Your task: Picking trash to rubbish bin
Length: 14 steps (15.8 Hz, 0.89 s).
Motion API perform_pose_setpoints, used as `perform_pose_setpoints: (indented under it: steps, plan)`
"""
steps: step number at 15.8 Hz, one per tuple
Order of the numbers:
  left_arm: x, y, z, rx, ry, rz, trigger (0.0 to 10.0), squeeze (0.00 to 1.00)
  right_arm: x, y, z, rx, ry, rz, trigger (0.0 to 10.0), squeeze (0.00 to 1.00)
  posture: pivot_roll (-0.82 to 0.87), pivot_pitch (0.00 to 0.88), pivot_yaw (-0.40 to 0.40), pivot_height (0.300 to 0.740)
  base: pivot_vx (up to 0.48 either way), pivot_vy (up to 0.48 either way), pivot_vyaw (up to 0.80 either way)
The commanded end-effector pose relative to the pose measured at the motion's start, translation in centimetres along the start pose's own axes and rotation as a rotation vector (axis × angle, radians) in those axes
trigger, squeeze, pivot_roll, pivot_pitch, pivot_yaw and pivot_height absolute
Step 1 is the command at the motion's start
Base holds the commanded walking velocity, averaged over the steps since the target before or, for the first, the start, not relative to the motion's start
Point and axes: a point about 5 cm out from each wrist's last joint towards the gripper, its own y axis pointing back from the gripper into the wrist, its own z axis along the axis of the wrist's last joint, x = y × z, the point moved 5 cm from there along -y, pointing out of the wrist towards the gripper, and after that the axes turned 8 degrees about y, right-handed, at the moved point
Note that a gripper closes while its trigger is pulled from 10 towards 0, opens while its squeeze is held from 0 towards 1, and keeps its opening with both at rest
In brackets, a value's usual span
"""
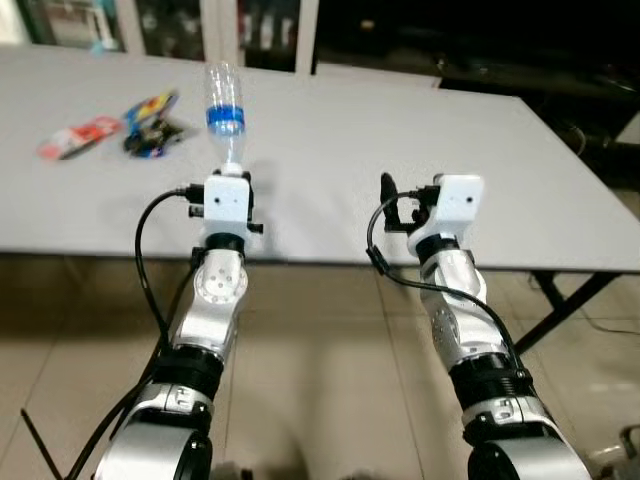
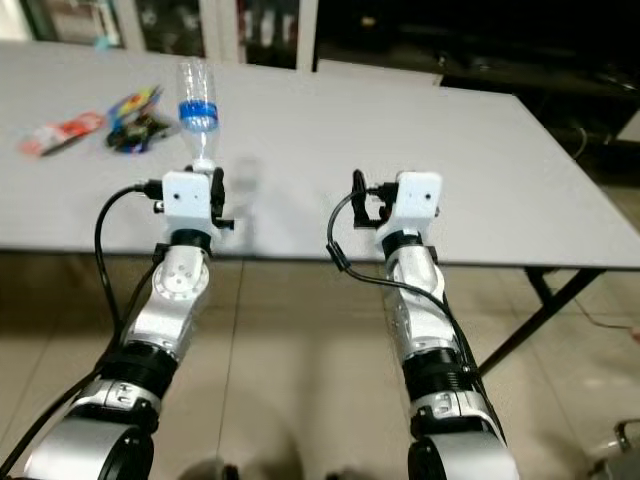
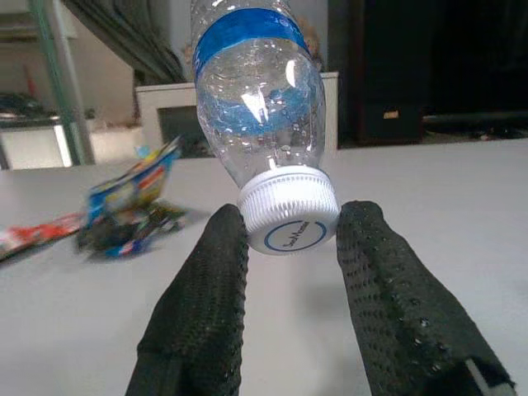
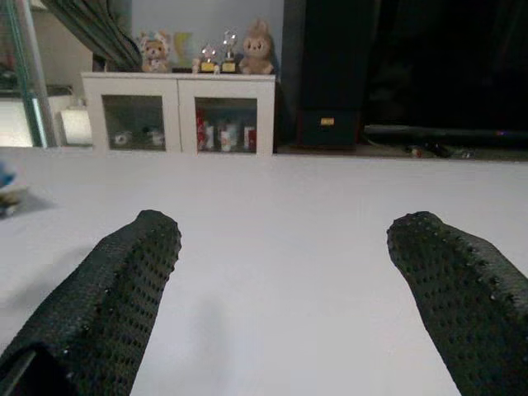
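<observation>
A clear plastic bottle [image 1: 225, 105] with a blue label and a white cap [image 3: 289, 221] is held cap-down, tilted above the grey table [image 1: 420, 130]. My left gripper [image 3: 289, 235] is shut on the bottle's cap, near the table's front edge. On the table's far left lie a red wrapper [image 1: 80, 136] and a crumpled colourful wrapper [image 1: 152, 124]. My right gripper [image 4: 285, 239] is open over the table's front edge, with nothing between its fingers.
Behind the table stands a white cabinet [image 4: 181, 111] with glass doors and plush toys on top. A black table leg [image 1: 570, 305] slants down at the right. Beige tiled floor [image 1: 330, 330] lies below the arms.
</observation>
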Motion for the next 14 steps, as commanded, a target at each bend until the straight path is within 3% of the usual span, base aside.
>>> perform_pose_setpoints:
  steps: [1, 14]
  plan:
    - [-1.15, 0.13, -0.02, 0.004, 0.006, -0.033, 10.0, 0.00, -0.91, 0.19, -0.31, 0.011, 0.008, -0.022, 10.0, 0.00, -0.08, 0.016, -0.106, 0.740, -0.274, 0.000, 0.00]
    - [-0.89, 0.20, -0.67, 0.034, -0.012, -0.028, 10.0, 0.00, -0.92, 0.26, -0.80, 0.033, 0.008, -0.016, 10.0, 0.00, -0.08, 0.031, -0.107, 0.740, -0.249, 0.000, 0.00]
